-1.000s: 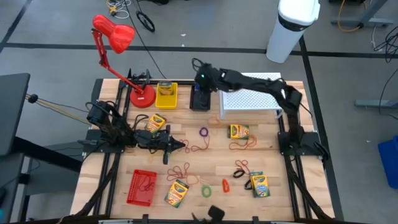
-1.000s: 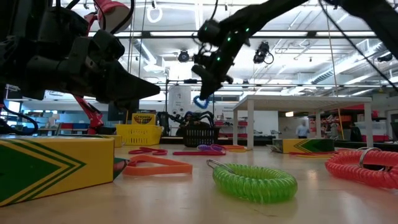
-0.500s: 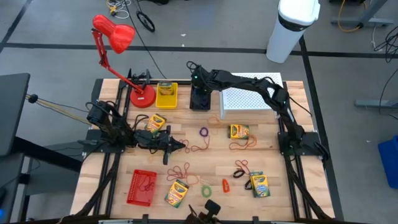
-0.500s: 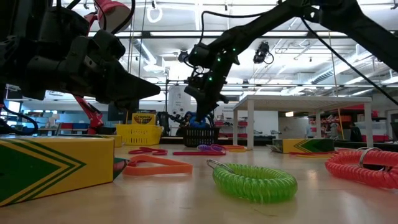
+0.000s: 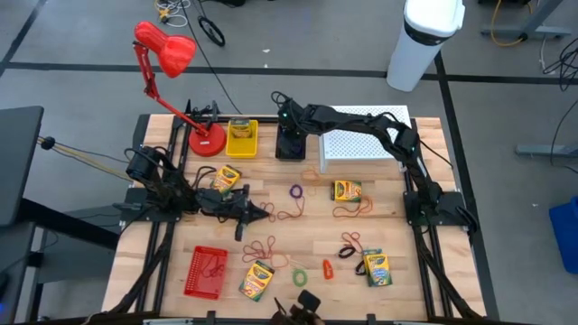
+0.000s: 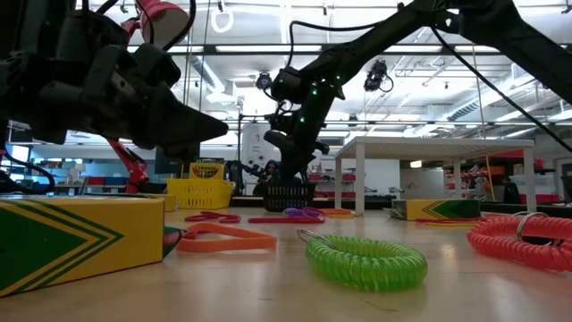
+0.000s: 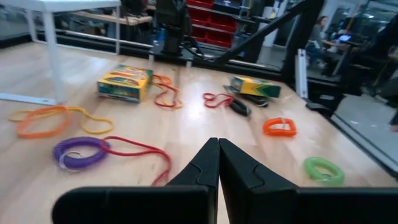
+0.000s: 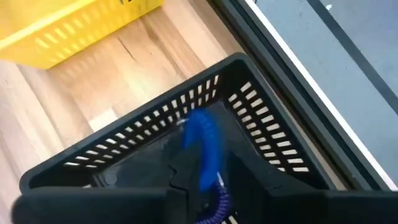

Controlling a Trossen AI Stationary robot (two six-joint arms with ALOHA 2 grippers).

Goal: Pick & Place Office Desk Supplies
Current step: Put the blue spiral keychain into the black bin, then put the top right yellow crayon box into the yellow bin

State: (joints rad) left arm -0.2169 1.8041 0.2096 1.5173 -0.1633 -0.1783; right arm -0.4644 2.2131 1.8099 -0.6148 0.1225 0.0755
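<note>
Here the blue coil loop (image 8: 202, 149) was seen hanging lengthwise between the parted fingers of the right claw (image 8: 202, 177), directly above the black basket (image 8: 261, 124). The left claw (image 7: 217, 158) was held pressed together over the worktop (image 5: 397, 244).

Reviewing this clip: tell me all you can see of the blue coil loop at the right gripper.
The blue coil loop looks like a springy plastic spiral cord of bright blue. It hangs between the fingers of the right gripper, over the open top of the black slotted basket at the table's far edge, beside the yellow basket. Whether it already touches the basket's floor cannot be told, nor whether the fingers still pinch it.
</note>
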